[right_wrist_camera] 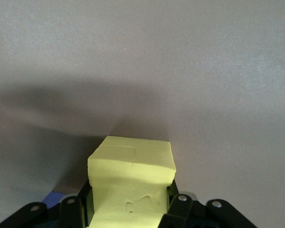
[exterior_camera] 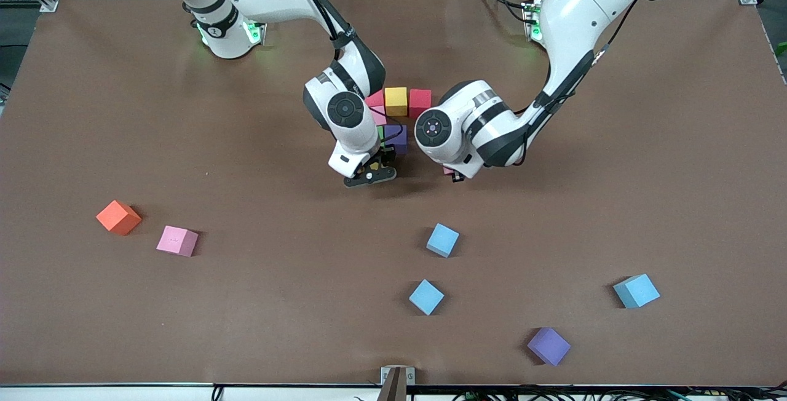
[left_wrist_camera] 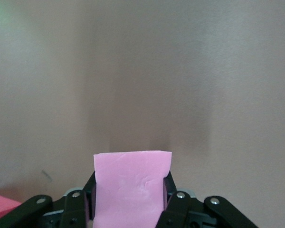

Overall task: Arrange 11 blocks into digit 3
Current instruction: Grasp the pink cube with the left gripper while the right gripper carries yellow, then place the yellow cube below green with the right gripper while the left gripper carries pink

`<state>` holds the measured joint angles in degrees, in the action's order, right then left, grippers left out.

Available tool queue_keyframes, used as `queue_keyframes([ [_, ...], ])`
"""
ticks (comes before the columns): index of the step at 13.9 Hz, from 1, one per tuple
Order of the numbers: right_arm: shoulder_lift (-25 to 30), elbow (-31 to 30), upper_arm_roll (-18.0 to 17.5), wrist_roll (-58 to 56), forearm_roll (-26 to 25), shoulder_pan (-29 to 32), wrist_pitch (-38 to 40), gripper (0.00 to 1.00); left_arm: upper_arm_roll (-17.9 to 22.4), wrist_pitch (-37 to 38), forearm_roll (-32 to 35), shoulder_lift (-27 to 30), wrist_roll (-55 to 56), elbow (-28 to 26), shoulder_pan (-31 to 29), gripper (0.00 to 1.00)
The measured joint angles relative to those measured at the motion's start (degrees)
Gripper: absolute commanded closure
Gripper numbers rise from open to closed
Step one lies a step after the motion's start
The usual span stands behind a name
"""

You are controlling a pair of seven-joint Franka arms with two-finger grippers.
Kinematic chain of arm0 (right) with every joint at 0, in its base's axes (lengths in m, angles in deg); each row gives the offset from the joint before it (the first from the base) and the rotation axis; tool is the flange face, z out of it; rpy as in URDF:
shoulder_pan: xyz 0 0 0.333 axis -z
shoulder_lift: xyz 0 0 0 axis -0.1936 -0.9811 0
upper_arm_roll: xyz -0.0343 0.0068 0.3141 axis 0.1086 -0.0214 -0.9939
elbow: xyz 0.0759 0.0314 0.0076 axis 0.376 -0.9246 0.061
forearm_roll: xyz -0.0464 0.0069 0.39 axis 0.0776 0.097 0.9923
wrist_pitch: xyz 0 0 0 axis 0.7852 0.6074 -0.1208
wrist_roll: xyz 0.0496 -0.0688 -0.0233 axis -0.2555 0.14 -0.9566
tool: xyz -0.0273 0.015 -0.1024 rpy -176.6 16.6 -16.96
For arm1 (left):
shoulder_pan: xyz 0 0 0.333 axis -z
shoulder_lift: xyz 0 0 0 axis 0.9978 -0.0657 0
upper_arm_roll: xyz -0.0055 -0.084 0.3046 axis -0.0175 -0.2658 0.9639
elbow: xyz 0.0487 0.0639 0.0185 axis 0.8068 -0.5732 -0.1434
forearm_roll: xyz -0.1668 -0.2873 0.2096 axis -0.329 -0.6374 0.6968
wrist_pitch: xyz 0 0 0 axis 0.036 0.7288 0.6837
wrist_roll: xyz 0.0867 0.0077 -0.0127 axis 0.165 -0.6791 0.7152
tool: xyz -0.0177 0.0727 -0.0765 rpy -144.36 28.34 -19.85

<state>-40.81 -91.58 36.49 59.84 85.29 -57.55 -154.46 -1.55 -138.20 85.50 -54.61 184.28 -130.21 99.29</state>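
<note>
The table (exterior_camera: pixel 184 302) is showing plain brown all over. In the cluster (exterior_camera: pixel 398 115) a yellow block (exterior_camera: pixel 396 101) is sitting between a red block (exterior_camera: pixel 420 102) and pinkish-red ones, with purple and a sliver of green peeking below. An orange block (exterior_camera: pixel 118 217) and a pink block (exterior_camera: pixel 177 241) are glowing toward the right arm's end. Three light blue blocks (exterior_camera: pixel 442 240) (exterior_camera: pixel 426 297) (exterior_camera: pixel 636 291) and a purple block (exterior_camera: pixel 548 346) are lying loose. The left gripper (left_wrist_camera: pixel 128 206), black-fingered, is carrying a pale pink cube (left_wrist_camera: pixel 131 185); the right gripper (right_wrist_camera: pixel 130 209), black too, is gripping a pale yellow cube (right_wrist_camera: pixel 132 175). Both arms are gleaming white with black joints.
</note>
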Motion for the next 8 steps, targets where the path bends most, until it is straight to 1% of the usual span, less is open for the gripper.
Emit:
queue_keyframes([
  [5, 0.09, -0.11, -0.17, 0.0, 0.0, 0.0, 0.31, 0.69, -0.67, 0.07, 0.0, 0.76, 3.08, -1.23, 1.42, 0.99],
  [7, 0.1, -0.12, -0.22, 0.01, 0.0, 0.0, 0.39, 0.64, -0.68, 0.08, 0.02, 0.82, 3.83, -1.63, 2.82, 0.99],
  [8, 0.1, -0.13, -0.26, 0.01, 0.0, 0.0, 0.46, 0.6, -0.67, 0.09, 0.25, 0.82, 4.35, -1.82, 3.53, 0.99],
])
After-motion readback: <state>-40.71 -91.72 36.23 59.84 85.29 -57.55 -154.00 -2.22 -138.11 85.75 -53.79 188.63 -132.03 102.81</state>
